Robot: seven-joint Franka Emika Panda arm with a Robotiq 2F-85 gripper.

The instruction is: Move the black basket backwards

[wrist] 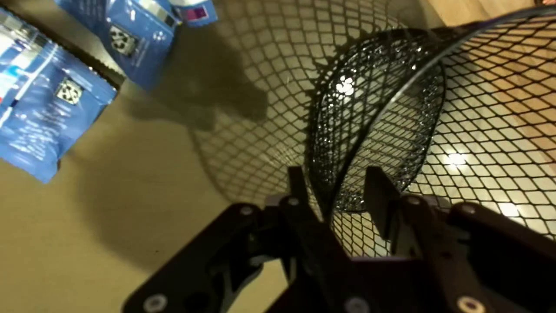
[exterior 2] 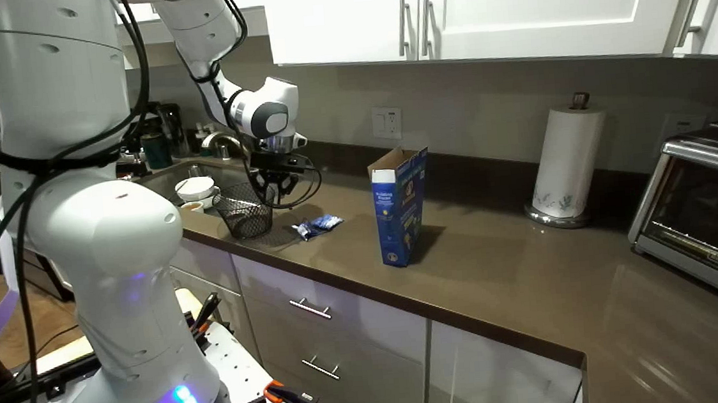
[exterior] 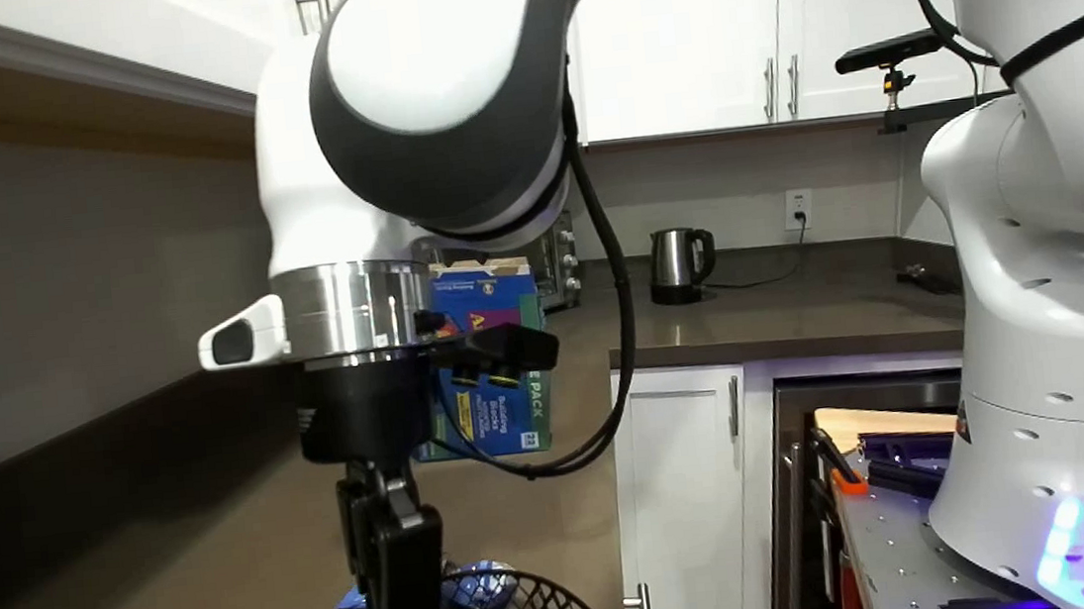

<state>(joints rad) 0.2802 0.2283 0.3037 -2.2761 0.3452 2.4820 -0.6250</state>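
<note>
Wrist view: the gripper [wrist: 335, 184] gaped around the rim of the black basket [wrist: 434, 117]. In an exterior view the basket sat near the counter's [exterior 2: 499, 267] front edge, packets [exterior 2: 317, 226] just beside.

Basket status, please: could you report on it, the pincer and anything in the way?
Pincer open, astride the rim. Basket on the counter, not yet gripped. Packets beside it, perhaps in the way.
</note>
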